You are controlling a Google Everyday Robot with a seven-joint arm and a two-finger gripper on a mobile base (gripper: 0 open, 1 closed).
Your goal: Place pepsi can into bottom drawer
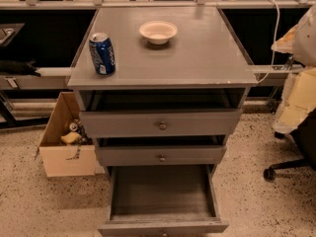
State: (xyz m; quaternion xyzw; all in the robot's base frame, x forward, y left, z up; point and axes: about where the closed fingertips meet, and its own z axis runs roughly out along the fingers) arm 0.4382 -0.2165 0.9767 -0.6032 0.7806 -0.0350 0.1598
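The pepsi can (102, 53), blue with a silver top, stands upright on the grey cabinet top (197, 58) near its front left corner. The bottom drawer (163, 191) is pulled wide open and its wood-grain floor is bare. The two shallower drawers above, the top one (161, 123) and the middle one (161, 155), are each pulled out a little. A pale, blurred shape that is my open gripper fills the right edge. Nothing is near the can.
A white bowl (158, 31) sits at the back middle of the cabinet top. An open cardboard box (64, 142) with clutter stands on the floor to the left. An office chair base (286, 167) is at the right. A rail and shelves run behind the cabinet.
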